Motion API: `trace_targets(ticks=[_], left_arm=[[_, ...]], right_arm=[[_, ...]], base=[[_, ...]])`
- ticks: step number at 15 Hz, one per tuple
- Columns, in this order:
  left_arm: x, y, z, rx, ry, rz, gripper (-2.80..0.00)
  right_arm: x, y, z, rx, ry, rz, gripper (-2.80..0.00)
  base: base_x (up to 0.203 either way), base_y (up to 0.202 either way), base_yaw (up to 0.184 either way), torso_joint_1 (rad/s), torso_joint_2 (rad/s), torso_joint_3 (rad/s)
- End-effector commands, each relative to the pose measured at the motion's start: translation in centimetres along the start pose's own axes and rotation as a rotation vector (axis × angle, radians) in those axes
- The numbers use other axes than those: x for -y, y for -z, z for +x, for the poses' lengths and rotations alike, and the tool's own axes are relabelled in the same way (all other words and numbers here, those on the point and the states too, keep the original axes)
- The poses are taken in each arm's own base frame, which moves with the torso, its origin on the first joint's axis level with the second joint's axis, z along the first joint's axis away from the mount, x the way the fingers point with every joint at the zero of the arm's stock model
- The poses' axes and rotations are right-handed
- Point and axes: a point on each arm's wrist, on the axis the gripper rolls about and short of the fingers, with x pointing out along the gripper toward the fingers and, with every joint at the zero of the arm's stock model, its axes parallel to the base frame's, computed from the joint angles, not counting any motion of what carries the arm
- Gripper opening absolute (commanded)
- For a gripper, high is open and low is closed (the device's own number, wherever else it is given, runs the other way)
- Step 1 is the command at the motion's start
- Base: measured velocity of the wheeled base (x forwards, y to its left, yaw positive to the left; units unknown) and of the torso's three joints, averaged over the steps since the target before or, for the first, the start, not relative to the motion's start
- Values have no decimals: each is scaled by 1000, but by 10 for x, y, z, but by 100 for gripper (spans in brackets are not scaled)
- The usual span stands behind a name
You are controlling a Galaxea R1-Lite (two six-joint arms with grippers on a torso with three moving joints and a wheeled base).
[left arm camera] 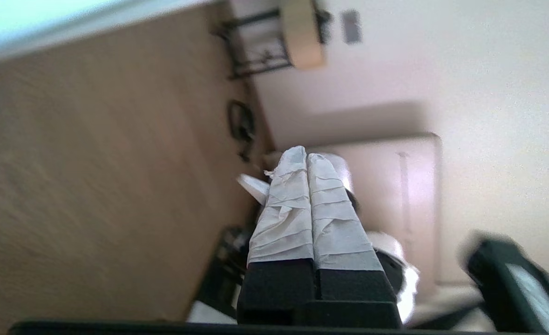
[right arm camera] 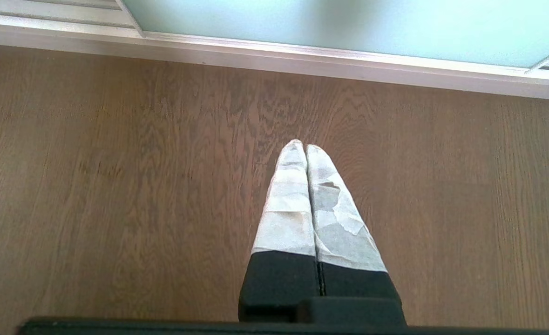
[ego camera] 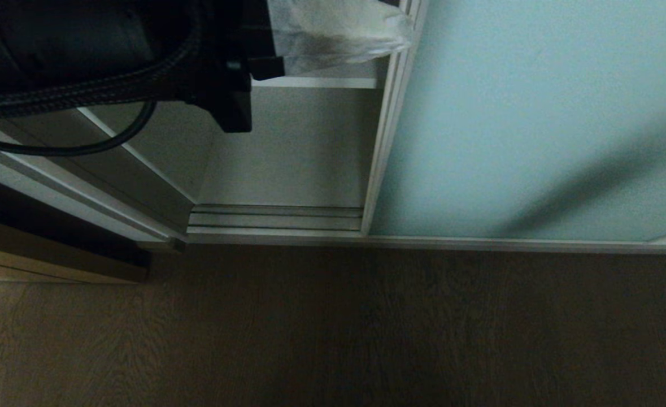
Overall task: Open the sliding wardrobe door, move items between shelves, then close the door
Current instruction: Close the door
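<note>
Left gripper (left arm camera: 307,156) and right gripper (right arm camera: 301,145), jaws pressed together, empty; no legible writing anywhere.

Door (ego camera: 536,124) slid to the right, covering the right part of the wardrobe; opening to its left. Shelf (ego camera: 316,82) inside the opening, high up, behind the track (ego camera: 276,219). Floor (ego camera: 333,328) in front of the track. Left arm (ego camera: 107,51) at upper left, before the opening. Right gripper (right arm camera: 306,149) above the floor, short of the door.
</note>
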Motion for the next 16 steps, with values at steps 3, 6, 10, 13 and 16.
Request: trace_targets(ticks=[3, 6, 10, 13, 16], left_arm=[[-11, 14, 55, 61, -131, 25, -280], [-17, 19, 67, 68, -132, 32, -280], [-28, 16, 80, 193, -209, 94, -280], [-40, 16, 91, 301, -309, 207, -280], [-51, 22, 100, 315, -345, 264, -280]], right_arm=[[0, 0, 0, 3, -1, 0, -280], [0, 0, 0, 3, -1, 0, -280], [0, 0, 0, 3, 0, 0, -280], [0, 0, 0, 4, -1, 0, -280], [0, 0, 0, 4, 0, 0, -280]], base=[[0, 0, 0, 0, 0, 0], [0, 0, 0, 0, 0, 0], [0, 0, 0, 0, 0, 0], [0, 0, 0, 0, 0, 0], [0, 0, 0, 0, 0, 0]])
